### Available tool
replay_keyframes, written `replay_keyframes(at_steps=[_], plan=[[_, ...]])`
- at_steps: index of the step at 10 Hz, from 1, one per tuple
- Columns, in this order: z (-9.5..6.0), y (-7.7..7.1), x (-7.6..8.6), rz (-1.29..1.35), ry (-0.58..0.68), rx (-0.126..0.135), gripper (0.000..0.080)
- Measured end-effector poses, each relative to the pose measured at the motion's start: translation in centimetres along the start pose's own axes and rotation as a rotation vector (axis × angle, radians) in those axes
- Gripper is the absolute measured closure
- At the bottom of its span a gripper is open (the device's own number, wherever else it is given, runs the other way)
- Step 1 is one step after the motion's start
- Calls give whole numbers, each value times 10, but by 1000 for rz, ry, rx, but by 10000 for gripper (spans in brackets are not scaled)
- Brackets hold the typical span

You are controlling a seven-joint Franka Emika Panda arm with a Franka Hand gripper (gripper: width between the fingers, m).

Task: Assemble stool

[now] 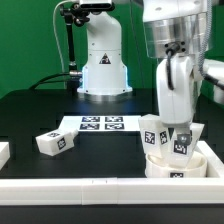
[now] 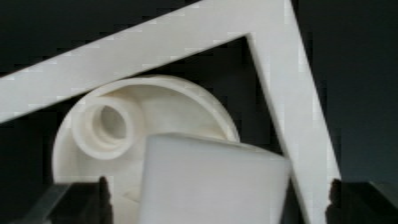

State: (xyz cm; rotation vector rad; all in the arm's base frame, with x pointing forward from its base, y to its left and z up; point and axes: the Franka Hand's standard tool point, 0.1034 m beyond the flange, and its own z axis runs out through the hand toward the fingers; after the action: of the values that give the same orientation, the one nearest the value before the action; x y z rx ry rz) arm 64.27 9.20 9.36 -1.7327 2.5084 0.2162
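Note:
The round white stool seat (image 1: 172, 164) lies in the corner of the white rails at the exterior view's right. One tagged leg (image 1: 148, 133) stands upright on it. A second leg (image 1: 181, 139) stands beside it, under my gripper (image 1: 177, 122). In the wrist view this leg (image 2: 214, 175) fills the space between my dark fingers (image 2: 80, 200), with a narrow gap on each side. The jaws are open around it. The seat (image 2: 169, 110) with its round hole shows behind it. A third leg (image 1: 55, 142) lies loose on the table at the exterior view's left.
The marker board (image 1: 100, 124) lies flat mid-table. White border rails run along the front (image 1: 90, 187) and the right, meeting in a corner (image 2: 267, 40) in front of and beside the seat. The robot base (image 1: 104, 70) stands at the back. A white block sits at the far-left edge (image 1: 3, 153).

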Motion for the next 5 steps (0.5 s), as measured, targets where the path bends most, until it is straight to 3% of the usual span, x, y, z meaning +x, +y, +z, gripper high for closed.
replay_keyframes(at_steps=[2, 5], plan=[[-10, 0, -6, -150, -7, 0, 153], [-8, 0, -5, -392, -6, -2, 150]])
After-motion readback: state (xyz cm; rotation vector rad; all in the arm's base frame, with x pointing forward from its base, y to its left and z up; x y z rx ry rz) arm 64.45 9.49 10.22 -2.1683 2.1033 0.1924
